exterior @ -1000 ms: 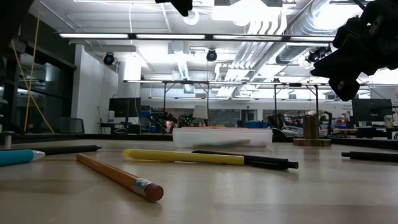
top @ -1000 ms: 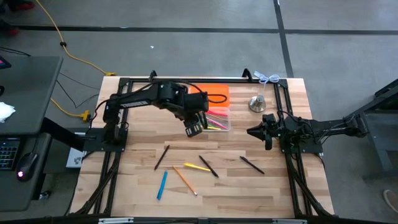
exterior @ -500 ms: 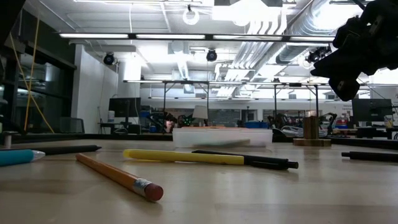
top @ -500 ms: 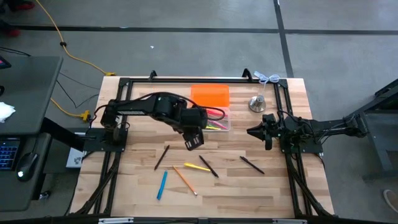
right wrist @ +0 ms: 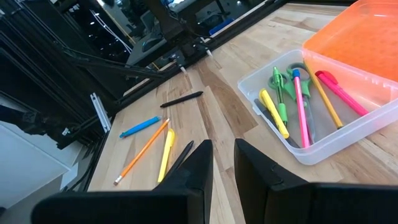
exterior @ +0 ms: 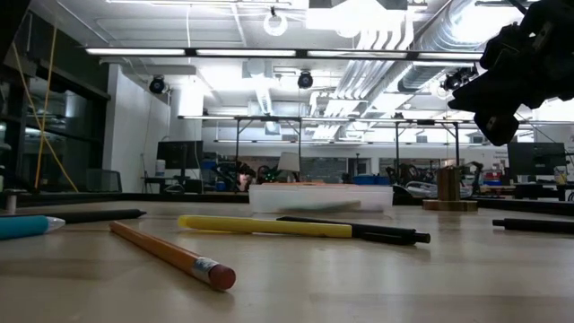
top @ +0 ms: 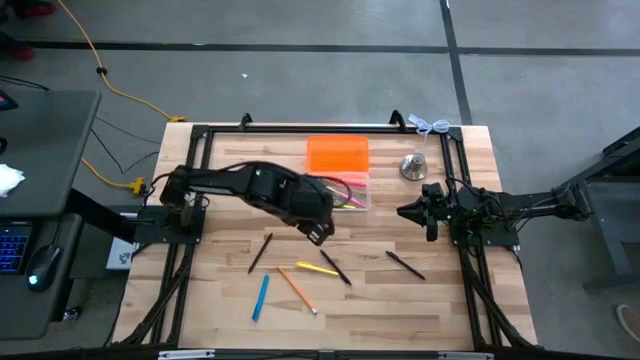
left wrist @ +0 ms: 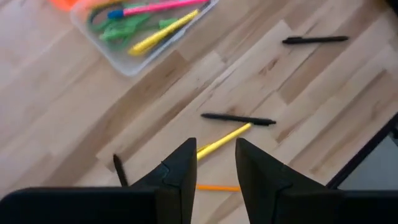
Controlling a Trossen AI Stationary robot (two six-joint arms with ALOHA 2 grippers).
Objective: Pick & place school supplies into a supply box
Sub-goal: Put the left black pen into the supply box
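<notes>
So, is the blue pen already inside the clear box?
No, the blue pen lies on the table, far from the clear box, beside the orange pencil.

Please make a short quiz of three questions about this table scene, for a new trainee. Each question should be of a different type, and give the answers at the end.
1. True or false: the orange lid lies on top of the clear supply box.
2. Which colour is missing among the supplies loose on the wooden table? A) blue B) yellow C) pink D) black
3. Fill in: the left gripper, holding nothing, hangs over the table between the supply box and the ______ pen.

Key
1. False: it lies flat beside the box, on the side away from the loose pens.
2. C: the pink pen is already in the box.
3. yellow

The right gripper waits at the table's right side.
</notes>
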